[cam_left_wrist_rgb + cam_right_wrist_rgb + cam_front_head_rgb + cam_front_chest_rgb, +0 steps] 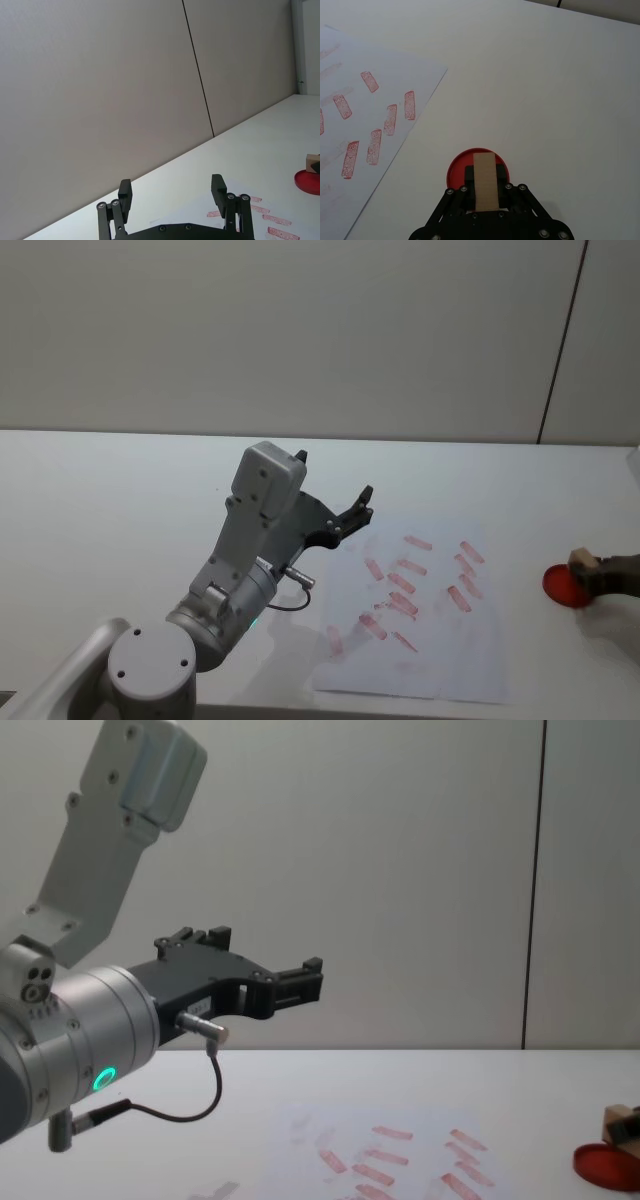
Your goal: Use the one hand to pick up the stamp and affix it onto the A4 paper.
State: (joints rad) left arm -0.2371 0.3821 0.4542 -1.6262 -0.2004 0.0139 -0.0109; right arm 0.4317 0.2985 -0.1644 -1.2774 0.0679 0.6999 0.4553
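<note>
My right gripper point(485, 175) is shut on the stamp point(486, 186), a tan wooden block. It holds the block over the flat red ink pad point(465, 165); whether the stamp touches the pad I cannot tell. In the head view the right gripper point(600, 575) comes in at the right edge, with the stamp point(579, 559) over the ink pad point(560, 588). The A4 paper point(440, 660), white with many red prints, lies to the pad's left. My left gripper point(358, 506) hangs open in the air above the paper's far left corner, with nothing between its fingers point(125, 194).
The white table point(120, 500) runs wide to the left and behind the paper. A grey wall point(300, 330) with a dark vertical seam stands behind it. The left arm's large grey wrist point(60, 1030) and its cable take up the near left.
</note>
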